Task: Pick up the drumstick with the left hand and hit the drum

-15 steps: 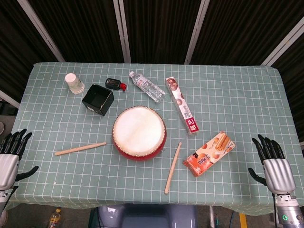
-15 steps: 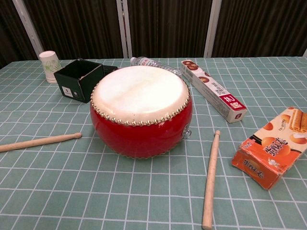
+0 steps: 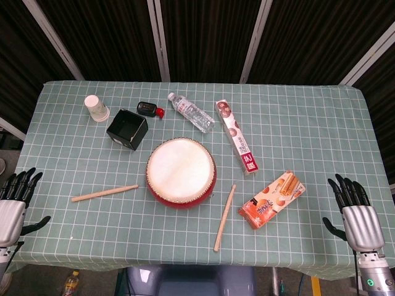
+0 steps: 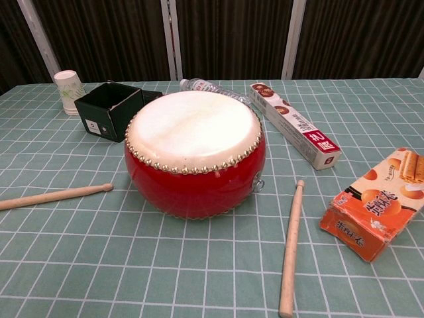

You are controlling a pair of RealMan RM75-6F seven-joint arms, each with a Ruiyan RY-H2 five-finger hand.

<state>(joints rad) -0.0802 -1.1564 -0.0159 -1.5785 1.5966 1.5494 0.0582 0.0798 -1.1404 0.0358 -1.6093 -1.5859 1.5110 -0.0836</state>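
Nothing on the tabletop (image 3: 308, 123) has shifted in the last half second; my left hand (image 3: 13, 206) has stayed in place at the left edge. It hangs just off the near left corner of the green checked cloth, fingers spread apart and holding nothing.

Working across from there in the head view: the drumstick (image 3: 105, 193) I am after lies flat on the cloth, left of the drum, well apart from my left hand, its tip pointing toward the drum (the chest view shows the same stick (image 4: 54, 195) with a small gap before the drum's red wall). Behind it, toward the far edge, a paper cup (image 3: 96, 108) stands on the cloth, then a dark open box (image 3: 127, 129), a small black and red item (image 3: 149, 110) I cannot identify, and a water bottle (image 3: 191, 112) on its side.

The drum (image 3: 181, 172) sits near the middle, skin up. Right of it lies a second drumstick (image 3: 224, 217), then a long narrow carton (image 3: 236, 137) and an orange biscuit box (image 3: 272, 200).

My right hand (image 3: 357, 214) sits off the near right corner, fingers apart, empty.
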